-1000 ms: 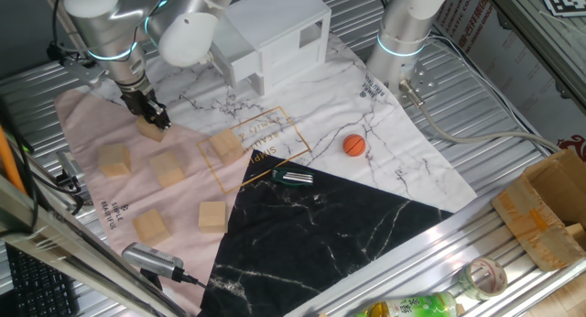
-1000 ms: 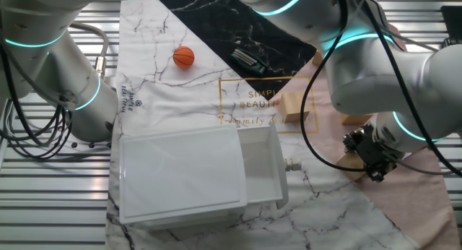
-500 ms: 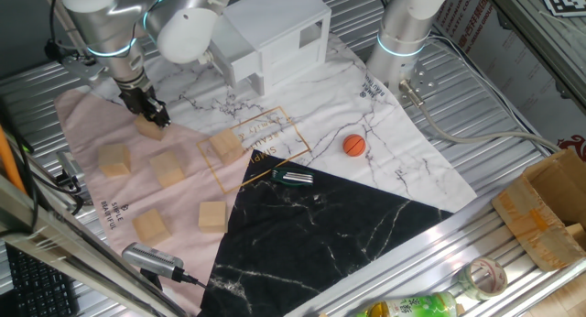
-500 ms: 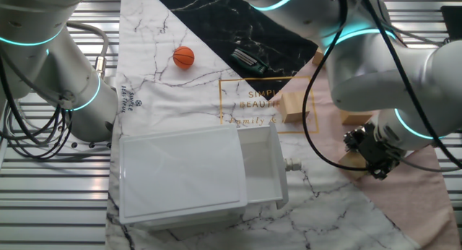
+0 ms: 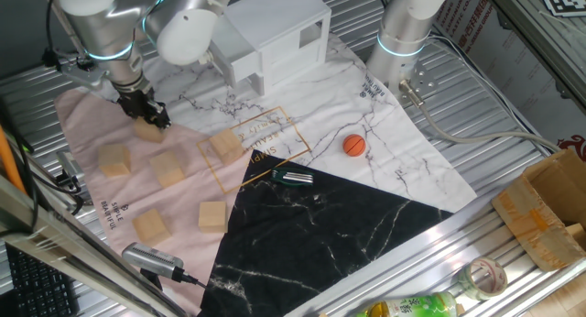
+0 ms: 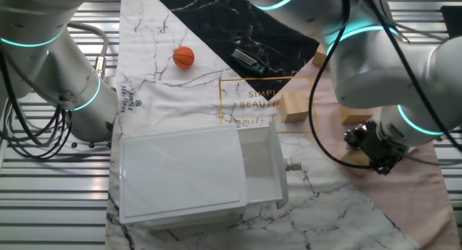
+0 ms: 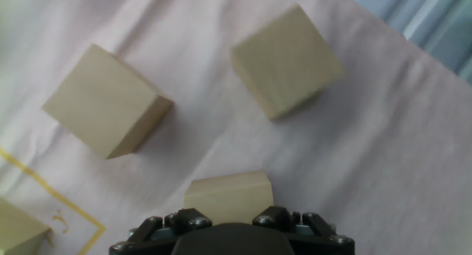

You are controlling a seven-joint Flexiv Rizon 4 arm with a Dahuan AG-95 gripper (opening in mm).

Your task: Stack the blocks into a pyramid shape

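Note:
Several light wooden blocks lie on the pink cloth: one (image 5: 114,160) at the left, one (image 5: 168,169) beside it, one (image 5: 224,144) on the gold print, and two nearer ones (image 5: 212,215), (image 5: 151,226). My gripper (image 5: 145,113) stands at the cloth's far left, open over a further block (image 5: 149,129). In the hand view this block (image 7: 228,194) shows between the fingers of my gripper (image 7: 230,213), with two loose blocks (image 7: 107,100), (image 7: 286,60) beyond it. The other fixed view shows my gripper (image 6: 375,153) over that block (image 6: 355,158).
A white cabinet with an open drawer stands at the back, close to the arm. An orange ball (image 5: 354,145) and a small dark tool (image 5: 293,178) lie on the marble cloth. A second robot base (image 5: 403,33) stands at the back right, and a cardboard box (image 5: 549,216) at the right.
The gripper over its block has shifted slightly, a little up in one fixed view. The other blocks have not moved.

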